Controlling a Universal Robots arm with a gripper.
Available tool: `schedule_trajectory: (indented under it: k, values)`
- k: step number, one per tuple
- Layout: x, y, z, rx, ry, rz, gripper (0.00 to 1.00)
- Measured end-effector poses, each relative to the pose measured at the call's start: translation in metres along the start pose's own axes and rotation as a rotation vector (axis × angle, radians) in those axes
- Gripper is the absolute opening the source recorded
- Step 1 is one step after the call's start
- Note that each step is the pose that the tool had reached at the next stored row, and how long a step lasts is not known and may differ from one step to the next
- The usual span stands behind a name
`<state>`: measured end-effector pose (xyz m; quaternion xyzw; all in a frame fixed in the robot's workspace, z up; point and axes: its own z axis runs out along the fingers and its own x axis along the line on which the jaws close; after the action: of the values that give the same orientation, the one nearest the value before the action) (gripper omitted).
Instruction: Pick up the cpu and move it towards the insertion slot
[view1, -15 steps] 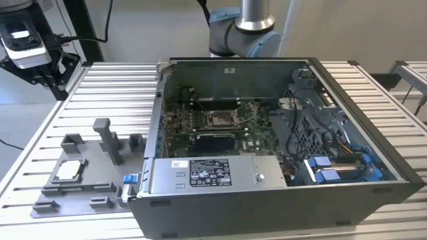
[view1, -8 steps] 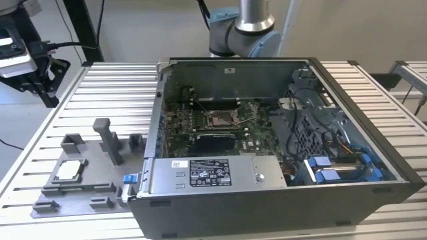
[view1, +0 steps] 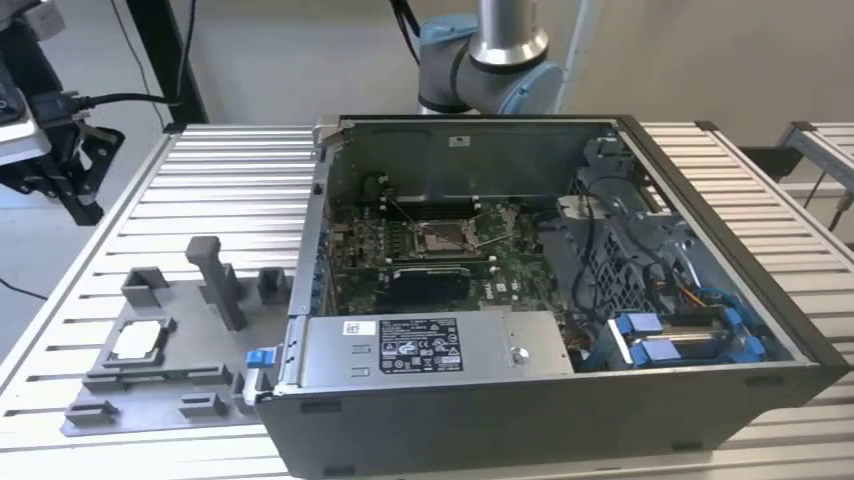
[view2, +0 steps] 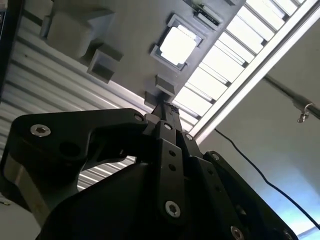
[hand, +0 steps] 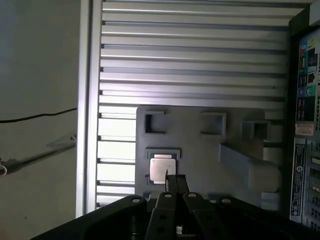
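I saw end effector pressed together, empty, beside table edge; cpu untouched in fixture. Closed approach risked striking it.

The gripper hovers, fingers pressed together.

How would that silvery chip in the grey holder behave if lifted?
The cpu looks thin and flat, so probably light and stiff. Its smooth metal face may be slippery. Lying flat in the grey fixture, it shouldn't roll.
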<state>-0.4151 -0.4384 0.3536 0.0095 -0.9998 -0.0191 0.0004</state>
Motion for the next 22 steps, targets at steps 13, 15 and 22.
schedule_trajectory:
  k: [13,15,22]
  values:
    - [0.0013,0.0,0.0001,-0.0001,0.0,0.0,0.0]
    - [0.0014,-0.0001,0.0001,0.0,0.0,0.0,0.0]
    - [0.0015,0.0,0.0001,0.0,0.0,0.0,1.0]
